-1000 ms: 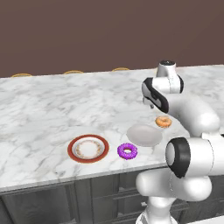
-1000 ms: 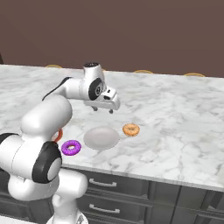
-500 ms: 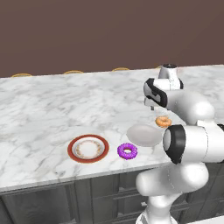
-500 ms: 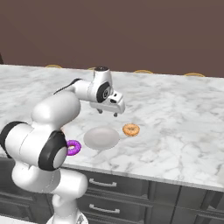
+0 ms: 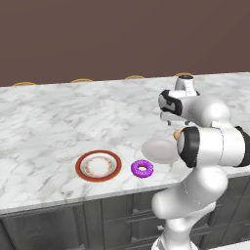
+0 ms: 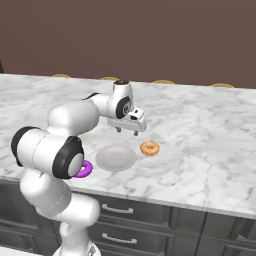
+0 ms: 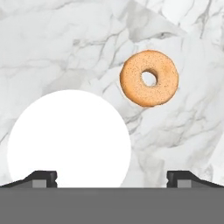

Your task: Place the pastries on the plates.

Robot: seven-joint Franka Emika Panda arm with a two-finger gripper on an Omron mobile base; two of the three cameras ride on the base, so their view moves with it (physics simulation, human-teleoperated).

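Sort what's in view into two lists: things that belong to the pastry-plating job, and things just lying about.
Job:
purple donut, on the counter
orange-brown donut, on the counter beside the white plate
white plate, bare
red-rimmed plate, bare
gripper, open, above the counter

Lying about:
marble counter
tan round tops beyond the counter's far edge

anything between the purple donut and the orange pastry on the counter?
Yes: the plain white plate lies between the purple donut and the orange pastry, touching neither. Clearest in the right base view.
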